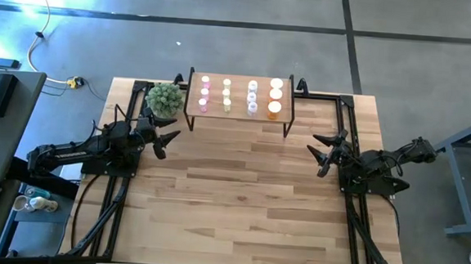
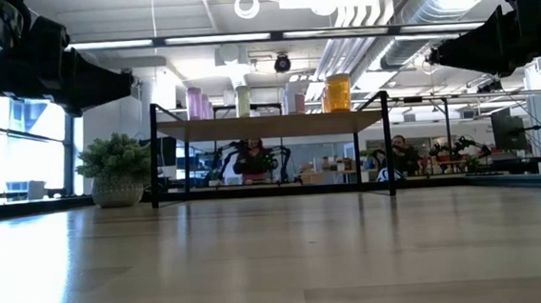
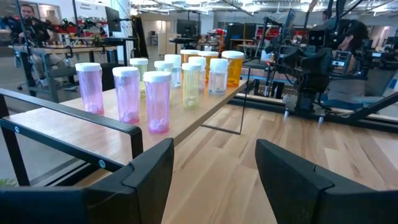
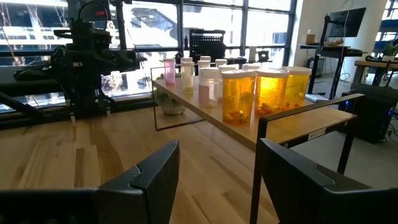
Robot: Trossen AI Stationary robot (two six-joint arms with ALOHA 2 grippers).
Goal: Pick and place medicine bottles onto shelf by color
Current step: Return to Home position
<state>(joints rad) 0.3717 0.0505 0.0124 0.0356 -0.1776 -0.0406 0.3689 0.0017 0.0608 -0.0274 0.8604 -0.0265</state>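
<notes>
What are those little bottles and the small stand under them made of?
The bottles look like translucent tinted plastic, glossy, since light passes through them; their caps look like opaque white plastic. The stand has a pale matte wood top with visible grain, on a thin black frame, probably painted metal.

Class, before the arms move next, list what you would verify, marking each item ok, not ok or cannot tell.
1. The left gripper is open and empty: ok.
2. The right gripper is open and empty: ok.
3. Both grippers are apart from the shelf: ok.
4. No bottle stands on the table: ok.
5. Colours are grouped on the shelf, with pink bottles, yellow-green bottles, clear bottles and orange bottles: ok.
6. Every bottle is upright: ok.
</notes>
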